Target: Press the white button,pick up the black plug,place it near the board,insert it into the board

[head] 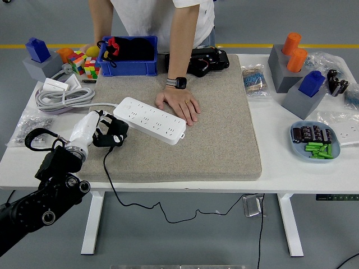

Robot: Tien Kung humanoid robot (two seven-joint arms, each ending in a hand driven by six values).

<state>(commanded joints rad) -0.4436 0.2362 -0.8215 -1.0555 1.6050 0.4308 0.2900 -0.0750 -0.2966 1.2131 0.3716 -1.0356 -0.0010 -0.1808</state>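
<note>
The left robot hand [104, 134], clamped on the black plug [114, 137], should align its prongs squarely with the power strip [150, 120].

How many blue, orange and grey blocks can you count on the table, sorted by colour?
Blue blocks: 2
Orange blocks: 2
Grey blocks: 3
Total: 7
</note>
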